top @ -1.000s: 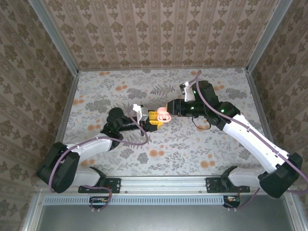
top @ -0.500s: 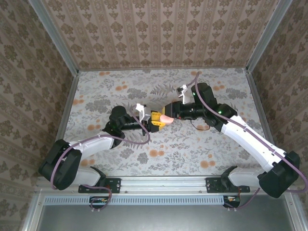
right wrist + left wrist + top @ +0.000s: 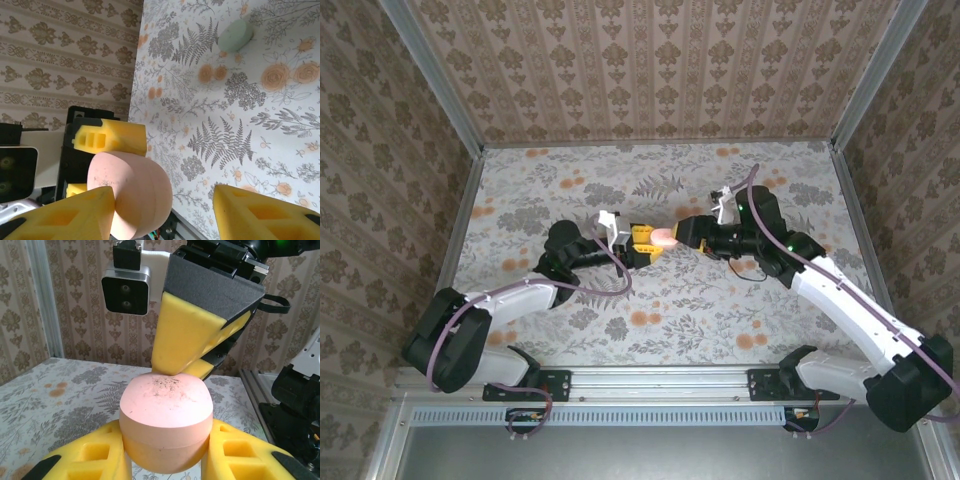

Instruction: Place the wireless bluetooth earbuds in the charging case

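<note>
- Pink charging case (image 3: 166, 422): a rounded shell, its two halves meeting along a closed seam, with dark specks on the domed top. It is held over the middle of the table, between the two grippers.
- Left gripper (image 3: 642, 242): clenched on the pink charging case. In the left wrist view its yellow fingers (image 3: 240, 455) press the lower half from both sides.
- Right gripper (image 3: 688, 232): reaches in from the opposite side and meets the case head-on, jaws spread. In the left wrist view one of its yellow pads (image 3: 185, 340) slants down onto the top of the dome and touches it.
- In the right wrist view, the right gripper's own two fingers (image 3: 65, 212) stand well apart. The case sits against the left-hand one and is apart from the other, so nothing is clamped between them.
- Behind the case in that view is a yellow finger of the left gripper (image 3: 110, 137), with the left arm's wrist camera (image 3: 15, 172) at the frame's edge.
- Mint-green case (image 3: 235, 36): a second rounded shell, closed, lying on the table well apart from both grippers.
- Table (image 3: 770, 300): covered in a grey fern and orange flower print.
- Walls (image 3: 660, 70): brown damask paper enclosing three sides.
</note>
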`<action>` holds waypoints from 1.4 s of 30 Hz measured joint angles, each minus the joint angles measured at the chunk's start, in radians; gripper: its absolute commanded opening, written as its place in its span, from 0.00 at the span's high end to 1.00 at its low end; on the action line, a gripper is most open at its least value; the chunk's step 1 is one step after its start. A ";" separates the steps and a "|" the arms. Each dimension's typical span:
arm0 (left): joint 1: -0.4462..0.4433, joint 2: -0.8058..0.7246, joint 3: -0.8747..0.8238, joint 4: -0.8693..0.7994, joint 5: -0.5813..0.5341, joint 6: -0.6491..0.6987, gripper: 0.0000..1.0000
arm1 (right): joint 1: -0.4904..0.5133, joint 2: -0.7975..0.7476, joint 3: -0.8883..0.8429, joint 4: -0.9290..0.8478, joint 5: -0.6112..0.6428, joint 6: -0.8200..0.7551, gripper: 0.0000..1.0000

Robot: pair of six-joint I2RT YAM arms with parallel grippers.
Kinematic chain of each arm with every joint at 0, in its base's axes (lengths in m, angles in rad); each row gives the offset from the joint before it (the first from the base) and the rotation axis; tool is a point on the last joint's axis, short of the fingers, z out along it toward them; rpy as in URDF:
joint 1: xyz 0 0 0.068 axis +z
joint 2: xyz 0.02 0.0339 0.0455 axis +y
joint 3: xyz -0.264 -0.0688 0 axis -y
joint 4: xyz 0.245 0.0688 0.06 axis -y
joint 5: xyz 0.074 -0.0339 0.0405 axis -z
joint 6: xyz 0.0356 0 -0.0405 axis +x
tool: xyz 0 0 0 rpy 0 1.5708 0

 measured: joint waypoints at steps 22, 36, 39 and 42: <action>0.013 -0.038 -0.063 -0.035 -0.180 -0.027 0.02 | 0.004 0.195 -0.092 0.426 -0.152 0.241 0.76; 0.216 -0.571 -0.203 -0.606 -0.606 0.043 0.00 | -0.006 0.736 0.205 0.328 -0.044 0.009 0.79; 0.268 -0.686 -0.265 -0.697 -0.654 0.039 0.00 | 0.002 0.834 0.249 0.278 0.003 -0.045 0.78; 0.289 -0.787 -0.310 -0.794 -0.684 0.029 0.00 | 0.016 0.882 0.265 0.211 0.053 -0.093 0.72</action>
